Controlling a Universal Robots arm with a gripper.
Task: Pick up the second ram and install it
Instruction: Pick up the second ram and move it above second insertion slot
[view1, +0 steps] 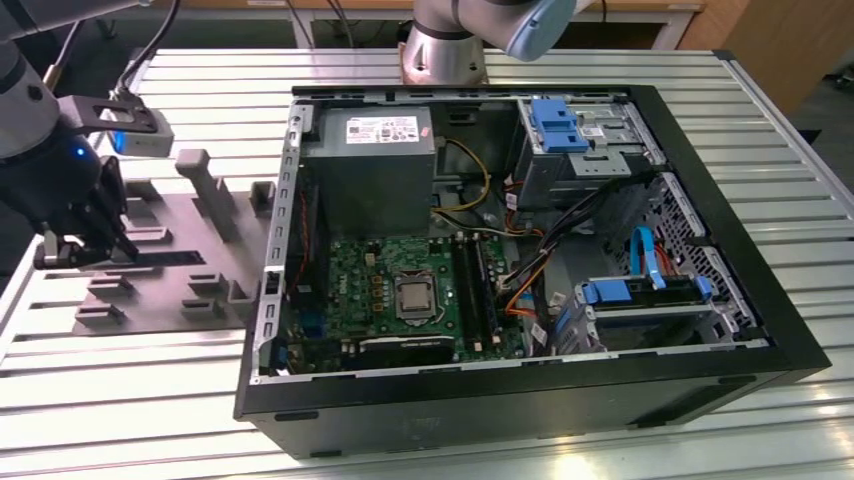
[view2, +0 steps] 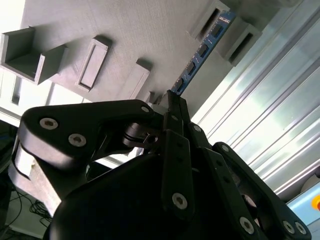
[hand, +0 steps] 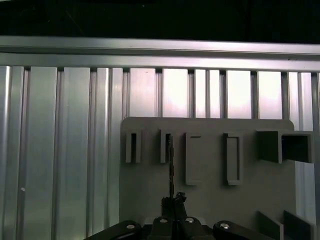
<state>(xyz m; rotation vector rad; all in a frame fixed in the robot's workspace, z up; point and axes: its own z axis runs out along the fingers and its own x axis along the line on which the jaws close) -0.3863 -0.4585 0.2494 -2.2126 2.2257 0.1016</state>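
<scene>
My gripper (view1: 91, 250) hangs over the grey moulded holder (view1: 174, 215) on the exterior view's left, outside the computer case. Its fingers are shut on the middle of the second ram (view2: 197, 60), a thin stick with black chips. The stick runs from the gripper (view2: 172, 102) to a pair of holder posts. In the first wrist view the ram (hand: 171, 170) shows edge-on, from the gripper (hand: 174, 200) up to a narrow slot in the holder (hand: 210, 200). Whether the stick is raised off the holder cannot be told.
The open computer case (view1: 747, 330) lies on the slatted aluminium table (view1: 134, 370). Inside are the green motherboard (view1: 387, 290), its long black slots (view1: 470, 285) and the silver power-supply box (view1: 367, 160). The arm's base (view1: 447, 50) stands behind the case.
</scene>
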